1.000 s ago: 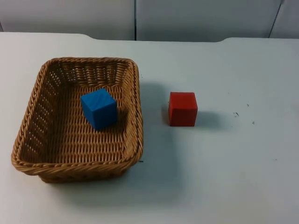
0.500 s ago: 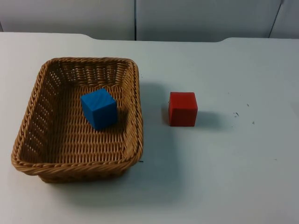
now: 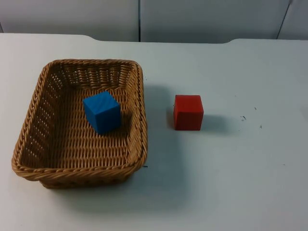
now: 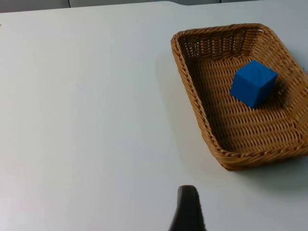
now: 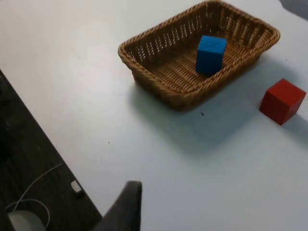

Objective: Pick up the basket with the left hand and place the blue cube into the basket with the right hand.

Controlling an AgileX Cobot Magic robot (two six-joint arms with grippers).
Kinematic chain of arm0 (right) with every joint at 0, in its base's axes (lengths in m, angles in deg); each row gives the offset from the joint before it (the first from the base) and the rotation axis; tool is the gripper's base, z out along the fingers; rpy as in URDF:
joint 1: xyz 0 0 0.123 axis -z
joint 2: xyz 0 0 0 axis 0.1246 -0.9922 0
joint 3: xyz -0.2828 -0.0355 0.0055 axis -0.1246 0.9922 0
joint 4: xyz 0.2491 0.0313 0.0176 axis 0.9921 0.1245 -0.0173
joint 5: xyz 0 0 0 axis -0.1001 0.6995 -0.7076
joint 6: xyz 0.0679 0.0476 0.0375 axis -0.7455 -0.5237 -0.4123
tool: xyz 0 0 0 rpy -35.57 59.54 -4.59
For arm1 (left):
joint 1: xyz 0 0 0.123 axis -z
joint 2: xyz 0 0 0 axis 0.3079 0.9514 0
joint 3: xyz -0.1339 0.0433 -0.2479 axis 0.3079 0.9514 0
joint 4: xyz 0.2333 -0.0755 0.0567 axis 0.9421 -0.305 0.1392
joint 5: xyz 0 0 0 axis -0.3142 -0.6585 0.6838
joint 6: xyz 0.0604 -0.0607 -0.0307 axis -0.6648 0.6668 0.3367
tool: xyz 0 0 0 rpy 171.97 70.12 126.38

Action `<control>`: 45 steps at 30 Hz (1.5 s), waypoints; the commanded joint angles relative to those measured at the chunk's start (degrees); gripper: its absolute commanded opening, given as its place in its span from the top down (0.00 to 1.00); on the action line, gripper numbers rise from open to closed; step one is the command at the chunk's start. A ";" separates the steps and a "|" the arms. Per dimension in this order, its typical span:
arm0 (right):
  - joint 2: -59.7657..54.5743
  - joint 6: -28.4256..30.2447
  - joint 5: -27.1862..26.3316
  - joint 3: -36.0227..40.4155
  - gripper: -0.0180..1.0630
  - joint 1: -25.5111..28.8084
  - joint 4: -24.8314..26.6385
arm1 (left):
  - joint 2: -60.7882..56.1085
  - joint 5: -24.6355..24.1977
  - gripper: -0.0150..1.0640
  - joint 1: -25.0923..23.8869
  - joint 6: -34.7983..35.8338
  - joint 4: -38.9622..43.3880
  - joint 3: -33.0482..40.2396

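Top view. White table top [image 3: 231, 183] ending at a grey partition wall [image 3: 192, 19]. Wicker basket [image 3: 33, 120] resting on the table, rim upward. Blue cube [image 3: 101, 111] inside the basket, on its woven floor, turned a little out of line with the walls. Red cube [image 3: 188, 112] on the bare table, beside the basket but apart from it, casting a soft shadow.

Left wrist view. Left gripper, one black fingertip [image 4: 188, 211] visible, held above bare table. Jaw state: cannot tell. Basket [image 4: 192, 91] lies ahead of the fingertip and off to one side, well apart from it; nothing between the two but white surface. Blue cube [image 4: 253, 83] sits within the basket, away from the wall nearest the fingertip.

Right wrist view. Right gripper, one dark fingertip [image 5: 123, 209] visible, held high over the table's edge. Jaw state: cannot tell. Beyond the table's edge, dark floor [image 5: 29, 173] with a pale cord. Basket [image 5: 159, 79] well ahead of the fingertip; blue cube [image 5: 211, 54] inside it. Red cube [image 5: 282, 101] on the table beside the basket, also well clear of the fingertip.
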 commanded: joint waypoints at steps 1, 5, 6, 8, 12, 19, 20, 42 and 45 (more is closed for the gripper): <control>3.57 -0.12 1.67 0.19 0.05 0.03 0.05 | -0.22 0.69 0.42 0.24 0.39 -0.44 0.19; 6.52 -0.79 6.21 0.19 0.05 0.03 -0.35 | -0.22 0.69 0.41 0.24 0.39 -0.44 0.19; 7.57 -1.52 6.73 0.19 0.05 0.03 -0.92 | -0.22 0.69 0.39 0.24 0.39 -0.44 0.19; 8.16 -2.41 6.88 0.19 0.05 0.03 -1.63 | -0.22 0.69 0.34 0.24 0.39 -0.44 0.19; 8.16 -4.52 7.50 0.19 0.05 0.03 -3.31 | -0.22 0.69 0.12 0.24 2.25 0.65 0.19; 8.16 -4.65 7.34 0.28 0.05 0.03 -3.30 | -0.22 0.69 0.01 0.11 3.31 1.47 0.19; 8.16 -4.65 7.34 0.28 0.05 0.03 -3.71 | -0.22 0.69 0.01 0.11 3.44 1.47 0.19; 8.16 -4.66 4.71 1.84 0.05 0.03 -7.24 | -0.22 4.94 0.01 0.30 4.69 3.35 2.19; 8.16 -4.66 4.71 1.84 0.05 0.03 -7.24 | -0.22 4.94 0.01 0.30 4.69 3.35 2.19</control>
